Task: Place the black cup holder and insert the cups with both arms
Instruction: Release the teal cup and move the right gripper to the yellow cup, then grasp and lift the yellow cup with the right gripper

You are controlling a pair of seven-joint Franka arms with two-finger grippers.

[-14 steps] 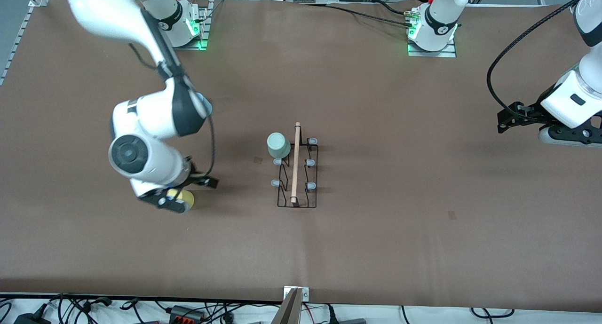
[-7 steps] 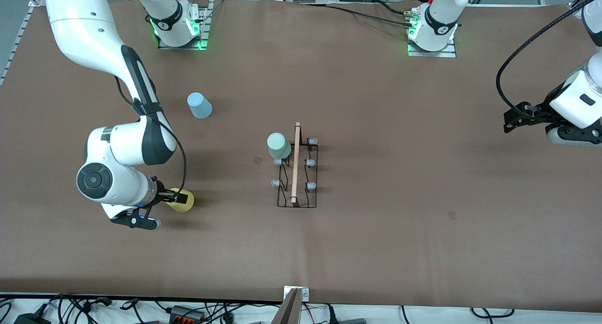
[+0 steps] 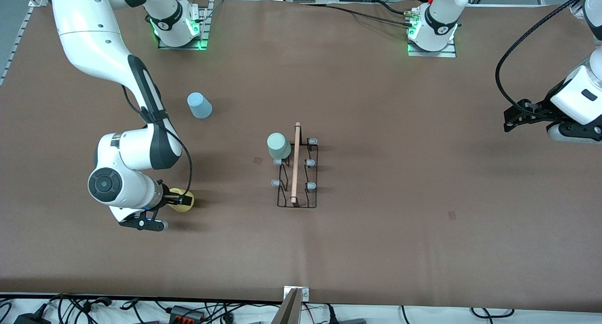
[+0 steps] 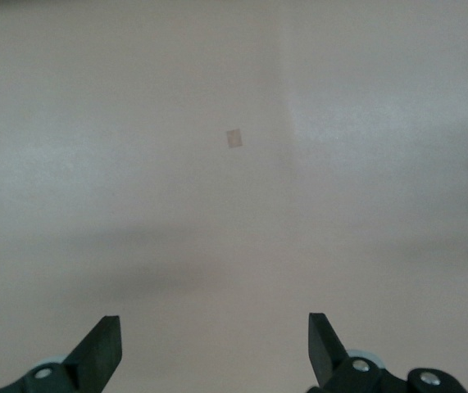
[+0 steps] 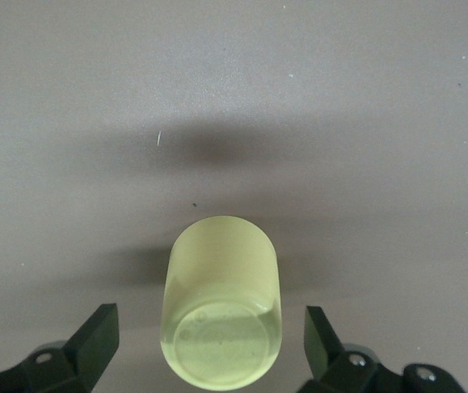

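The black cup holder (image 3: 297,173) stands mid-table, its wooden rod handle (image 3: 296,162) on top. A pale green cup (image 3: 278,145) sits upside down on a peg at its corner toward the right arm. A light blue cup (image 3: 199,105) stands upside down on the table, farther from the camera. The yellow cup (image 3: 182,200) appears to stand upside down, its base toward my right gripper (image 3: 178,201). In the right wrist view the yellow cup (image 5: 221,303) stands between the open fingers (image 5: 98,332), untouched. My left gripper (image 3: 515,114) is open and empty (image 4: 215,340), waiting at the left arm's end.
The brown table (image 3: 400,197) has small square marks (image 3: 452,215). A metal bracket (image 3: 296,293) sits at the table's near edge, with cables below it. The arm bases (image 3: 431,32) stand along the table's edge at the top of the front view.
My right arm swung off the light blue cup, lowered its gripper, and now sits slightly closer to the yellow cup. The left arm has shifted only slightly.
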